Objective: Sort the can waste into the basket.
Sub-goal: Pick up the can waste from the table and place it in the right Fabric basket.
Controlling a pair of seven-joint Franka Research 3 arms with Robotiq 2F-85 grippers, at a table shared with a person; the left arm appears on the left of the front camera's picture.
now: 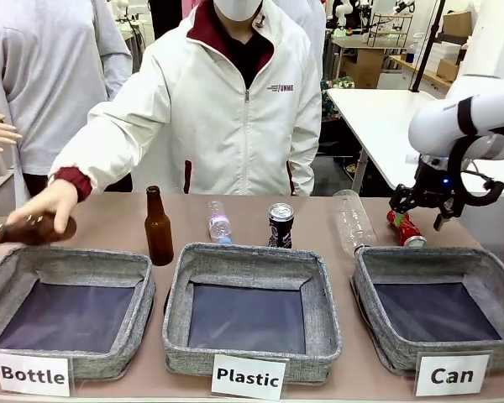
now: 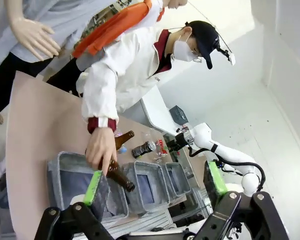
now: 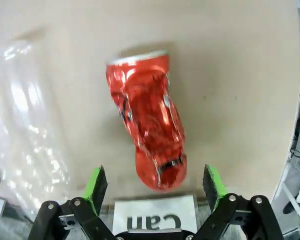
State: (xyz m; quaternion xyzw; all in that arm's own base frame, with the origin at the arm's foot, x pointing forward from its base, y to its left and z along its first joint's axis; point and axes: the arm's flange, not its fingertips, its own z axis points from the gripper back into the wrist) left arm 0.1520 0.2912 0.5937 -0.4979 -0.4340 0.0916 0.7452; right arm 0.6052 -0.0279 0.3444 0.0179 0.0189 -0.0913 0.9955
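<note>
Currently the right hand hangs spread and empty just above the red can, which lies on its side on the desk, behind the Can basket and beside a clear bottle. The can looks dented: probably thin-walled, light, prone to roll, glossy enough to slip. Best hold judged across the mid-body, gentle squeeze. The black can stands upright behind the Plastic basket. The left hand is spread, empty.

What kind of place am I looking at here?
Probably a robotics lab or test workshop. A white robot arm reaches over a brown table holding a shallow grey fabric basket labelled Can, beside like ones labelled Plastic and Bottle; a white worktable and cardboard boxes stand behind.
</note>
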